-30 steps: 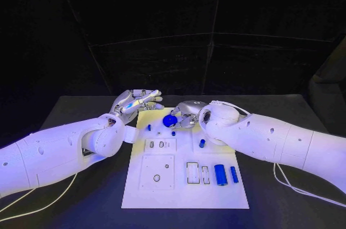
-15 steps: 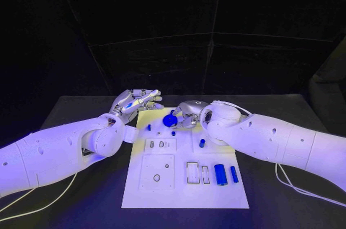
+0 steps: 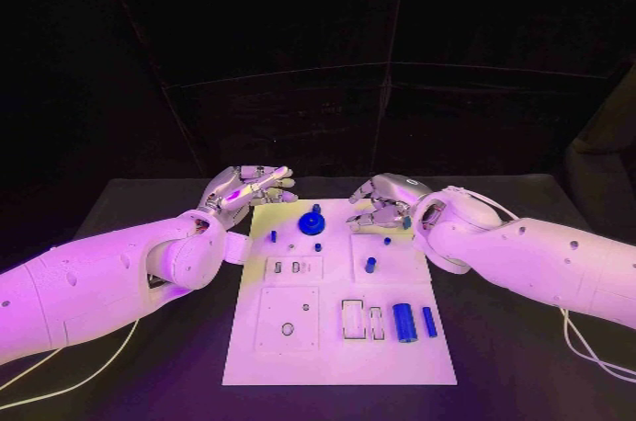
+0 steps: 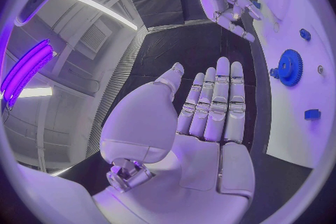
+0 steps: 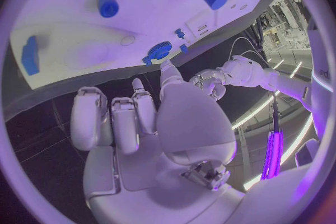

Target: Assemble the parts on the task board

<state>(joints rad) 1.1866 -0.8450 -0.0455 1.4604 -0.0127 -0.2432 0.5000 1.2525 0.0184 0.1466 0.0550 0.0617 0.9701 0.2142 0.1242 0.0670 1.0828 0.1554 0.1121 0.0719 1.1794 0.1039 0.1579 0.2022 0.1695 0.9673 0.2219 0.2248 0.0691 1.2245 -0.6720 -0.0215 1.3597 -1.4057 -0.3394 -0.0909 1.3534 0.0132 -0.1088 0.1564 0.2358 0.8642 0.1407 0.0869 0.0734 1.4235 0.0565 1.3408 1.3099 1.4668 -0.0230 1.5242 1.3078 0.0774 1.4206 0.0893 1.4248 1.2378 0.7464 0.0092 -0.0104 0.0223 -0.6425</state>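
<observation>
Near task board [image 3: 339, 366] far edge: blue gear [image 3: 312, 223] unheld, teeth plain from left wrist; left hand [image 3: 246, 189] flat, released; right hand [image 3: 384, 203] fingers apart, empty

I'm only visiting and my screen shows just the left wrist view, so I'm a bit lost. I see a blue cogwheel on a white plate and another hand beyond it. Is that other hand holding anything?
Observer: No. The right wrist view looks over the right hand from behind, and its fingers are apart with nothing in them.
Operator: Are there more blue pieces than the few by the wheel?
Observer: Yes. In the head view a thick blue cylinder lies near the close end of the task board, with a slimmer blue rod beside it.
Operator: Where is the wheel on the plate?
Observer: The head view shows the blue gear at the far end, between the left hand and the right hand. Neither hand touches it.
</observation>
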